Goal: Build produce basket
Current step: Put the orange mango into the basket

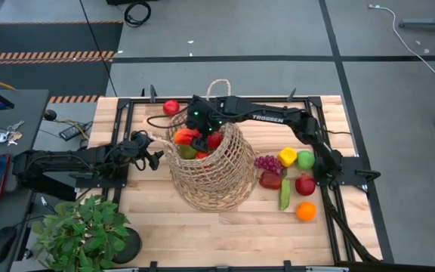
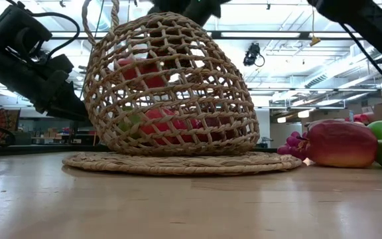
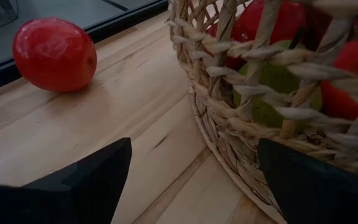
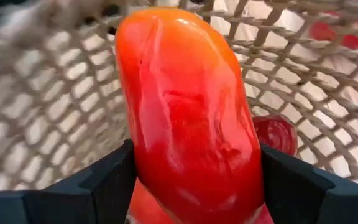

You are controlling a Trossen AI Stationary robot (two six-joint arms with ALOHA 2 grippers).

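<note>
The tan wicker basket [image 1: 211, 175] stands mid-table on its flat woven base [image 2: 178, 162], with red and green produce [image 2: 161, 125] inside. My right gripper [image 1: 197, 140] reaches from the right over the basket's mouth, shut on an orange-red mango-like fruit [image 4: 191, 124]. My left gripper [image 3: 191, 180] stands open, low beside the basket's left wall [image 3: 229, 130]. A red tomato-like fruit [image 1: 171, 106] lies on the table beyond the basket. More produce lies to the basket's right: purple grapes [image 1: 266, 162], a yellow pepper [image 1: 287, 156], an orange [image 1: 306, 211]. My right gripper pinches the orange-red fruit between its two fingers [image 4: 114, 180], by its two sides near its lower end [image 4: 166, 186]. The fingers slant down from the table's right. The fruit hangs clear within the basket's mouth, over the produce inside. My left gripper: I cannot tell whether a finger touches the basket's wall.
A leafy potted plant [image 1: 81, 230] stands at the near left corner. A green apple [image 1: 306, 159], two red pieces [image 1: 305, 185] and a green piece [image 1: 285, 193] lie right of the basket. Black frame rails [image 1: 127, 113] border the table. Bare wood shows along the near edge.
</note>
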